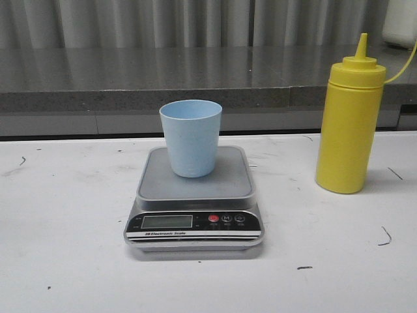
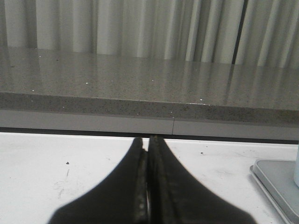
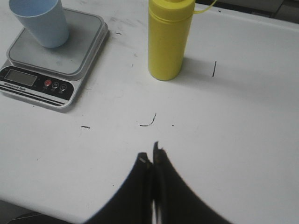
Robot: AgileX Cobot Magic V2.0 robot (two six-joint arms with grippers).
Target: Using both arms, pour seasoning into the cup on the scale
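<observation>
The pale blue cup [image 1: 191, 137] stands upright on the steel platform of the scale [image 1: 194, 195] at the table's middle. The yellow seasoning bottle [image 1: 349, 124] stands upright to the scale's right, nozzle up, its cord trailing off to the right. In the right wrist view the cup [image 3: 41, 21], scale [image 3: 51, 60] and bottle [image 3: 169, 37] lie well ahead of my right gripper [image 3: 150, 151], which is shut and empty above bare table. My left gripper [image 2: 148, 140] is shut and empty, well above the table, with a corner of the scale [image 2: 276, 179] off to its side. Neither gripper shows in the front view.
A grey stone ledge [image 1: 130, 81] runs along the back of the white table [image 1: 65, 261], with a pale curtain behind it. Small dark marks dot the table near the bottle [image 1: 384, 238].
</observation>
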